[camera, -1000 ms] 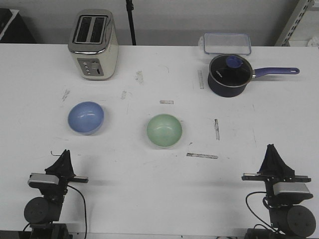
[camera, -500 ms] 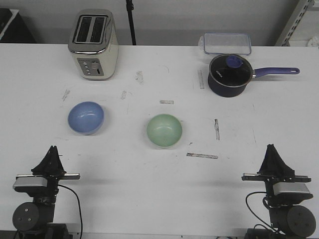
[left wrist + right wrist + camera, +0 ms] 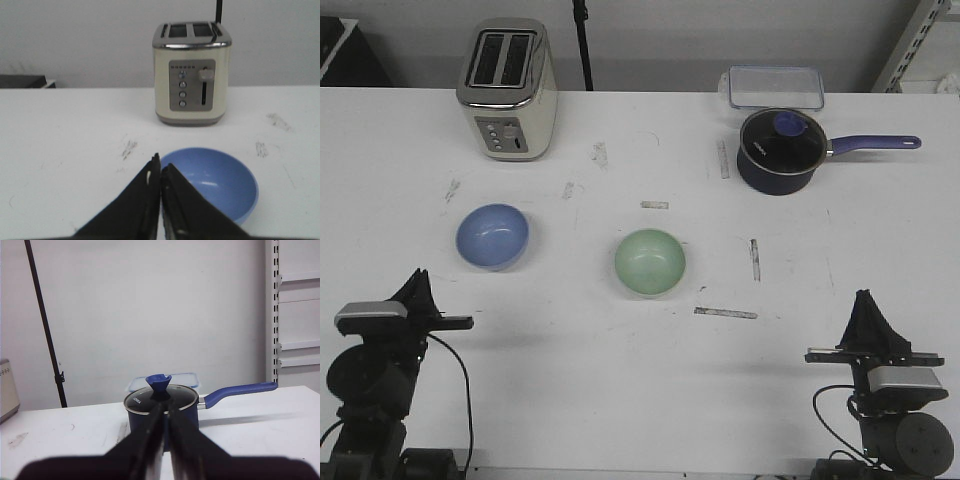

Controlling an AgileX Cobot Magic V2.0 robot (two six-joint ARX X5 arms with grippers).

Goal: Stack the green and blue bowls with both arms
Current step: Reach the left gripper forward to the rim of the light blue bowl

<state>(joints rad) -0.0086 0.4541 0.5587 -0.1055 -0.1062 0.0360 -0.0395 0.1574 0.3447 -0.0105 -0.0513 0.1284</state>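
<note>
At the near left corner of the bench the left gripper is held high over the white top, its two black fingers pressed together and holding nothing. In the left wrist view they point at the blue bowl, whose near rim they partly hide; the front view shows the gripper near the bowl and short of it, not touching.

The blue bowl sits upright and empty on the left side of the bench, about midway between the near and far edges. Behind it, close to the far edge, stands a cream toaster with a chrome top and two slots, its control panel facing the robot.

The green bowl rests upright and empty near the middle of the bench, well apart from the blue one and a little nearer the robot. Grey scuff marks are scattered over the top around both bowls.

Toward the far right corner sits a dark pan with a glass lid and a purple handle pointing at the right edge. Just behind it, at the far edge, lies a clear box; whether it holds anything is hard to tell.

At the near right corner the right gripper is high over the bench, well apart from both bowls. Its fingers look closed on each other, empty, aimed at the pan.
</note>
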